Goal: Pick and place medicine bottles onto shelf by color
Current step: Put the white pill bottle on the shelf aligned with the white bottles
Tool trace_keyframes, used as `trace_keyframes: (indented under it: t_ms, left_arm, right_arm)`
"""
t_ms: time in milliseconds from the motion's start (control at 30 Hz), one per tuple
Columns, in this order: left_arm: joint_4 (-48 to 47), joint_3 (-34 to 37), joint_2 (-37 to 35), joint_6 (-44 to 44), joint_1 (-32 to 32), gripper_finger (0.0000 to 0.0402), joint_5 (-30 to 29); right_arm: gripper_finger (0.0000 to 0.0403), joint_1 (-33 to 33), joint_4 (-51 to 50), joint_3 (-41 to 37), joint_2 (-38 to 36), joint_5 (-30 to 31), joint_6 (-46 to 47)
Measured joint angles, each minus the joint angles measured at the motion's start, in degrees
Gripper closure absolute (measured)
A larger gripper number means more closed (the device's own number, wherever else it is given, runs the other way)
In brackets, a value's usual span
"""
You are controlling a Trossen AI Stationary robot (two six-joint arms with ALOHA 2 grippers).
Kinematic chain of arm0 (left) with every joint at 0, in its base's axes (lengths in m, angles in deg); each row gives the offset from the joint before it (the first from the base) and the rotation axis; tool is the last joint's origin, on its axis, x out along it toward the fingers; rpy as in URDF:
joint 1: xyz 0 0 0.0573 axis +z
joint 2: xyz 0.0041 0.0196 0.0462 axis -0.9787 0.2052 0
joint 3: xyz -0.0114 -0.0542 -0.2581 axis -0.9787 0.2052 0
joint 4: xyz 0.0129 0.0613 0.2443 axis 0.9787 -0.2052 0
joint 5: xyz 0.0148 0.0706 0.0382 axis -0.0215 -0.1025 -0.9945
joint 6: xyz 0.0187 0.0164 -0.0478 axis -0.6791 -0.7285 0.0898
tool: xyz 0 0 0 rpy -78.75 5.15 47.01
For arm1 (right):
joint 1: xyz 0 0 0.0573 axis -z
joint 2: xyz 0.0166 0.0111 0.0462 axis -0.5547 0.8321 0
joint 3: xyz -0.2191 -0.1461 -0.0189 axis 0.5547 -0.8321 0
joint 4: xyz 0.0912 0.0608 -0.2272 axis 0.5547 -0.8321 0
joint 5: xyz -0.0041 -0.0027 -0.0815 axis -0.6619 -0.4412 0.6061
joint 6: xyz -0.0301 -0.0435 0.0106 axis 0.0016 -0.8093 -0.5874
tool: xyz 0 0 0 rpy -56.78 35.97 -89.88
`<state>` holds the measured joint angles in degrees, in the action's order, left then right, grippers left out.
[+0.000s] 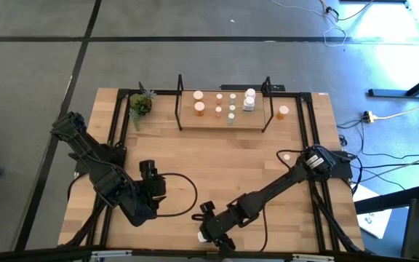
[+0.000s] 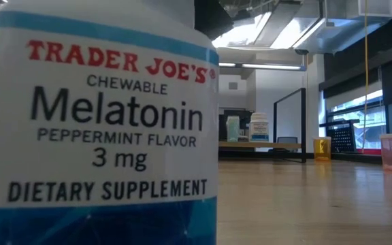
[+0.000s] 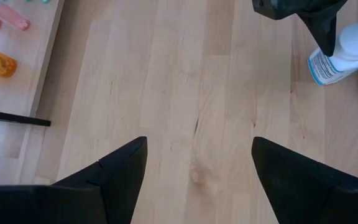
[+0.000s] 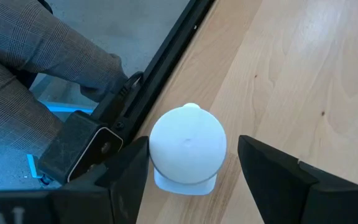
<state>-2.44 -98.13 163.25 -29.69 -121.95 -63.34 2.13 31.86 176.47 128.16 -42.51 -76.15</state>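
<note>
A white medicine bottle (image 4: 187, 149) with a round white cap stands upright on the table near its near edge. In the low view the white bottle (image 2: 97, 129) fills the left half, its label facing the camera. My right gripper (image 4: 193, 144) is open, with one finger on either side of the cap. My left gripper (image 3: 199, 142) hangs open over bare wood left of centre, and the white bottle (image 3: 337, 56) lies farther off to its right. The shelf (image 1: 224, 120) at the far side holds several small bottles, orange, pale green and white.
An orange bottle (image 1: 283, 112) stands on the table right of the shelf, and a small white-capped one (image 1: 287, 156) sits nearer my right arm. A potted plant (image 1: 140, 104) stands left of the shelf. A person's trouser legs (image 4: 36, 56) show beyond the near edge.
</note>
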Motion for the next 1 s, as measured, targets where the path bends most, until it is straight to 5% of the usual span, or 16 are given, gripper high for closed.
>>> trace_keyframes:
  t_ms: [400,1000]
  left_arm:
    - [0.00,0.00,0.00,0.00,0.00,0.0117,0.01]
    - [0.46,0.00,0.00,-0.02,-1.50,0.0117,4.81]
  right_arm:
    - [0.0157,0.27,-0.18,0.00,0.04,-0.03,0.11]
    - [0.0221,0.27,-0.18,0.00,0.04,0.01,0.10]
